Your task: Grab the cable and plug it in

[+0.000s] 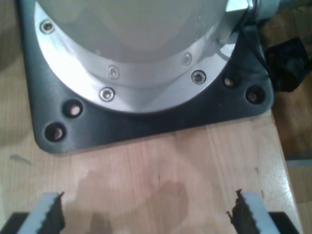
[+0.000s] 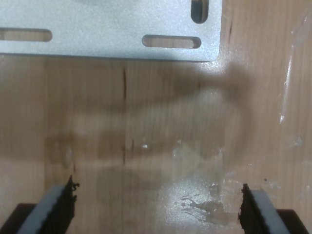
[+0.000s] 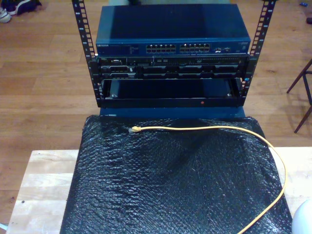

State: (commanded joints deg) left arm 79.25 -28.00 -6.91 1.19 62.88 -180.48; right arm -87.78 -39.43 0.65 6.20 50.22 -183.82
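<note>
In the exterior view the cable [image 3: 222,129] lies on the black bubble mat [image 3: 165,185] over the desk [image 3: 41,183], plug [image 3: 134,130] at the left near the rack [image 3: 170,58], curving off right. First tool [image 1: 146,212] and second tool [image 2: 158,207] both stand open above bare wood.

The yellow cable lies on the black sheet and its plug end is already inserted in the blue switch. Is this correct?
Not quite. In the exterior view the yellow cable lies on the black sheet, but its plug end rests loose on that sheet, short of the blue switch.
</note>
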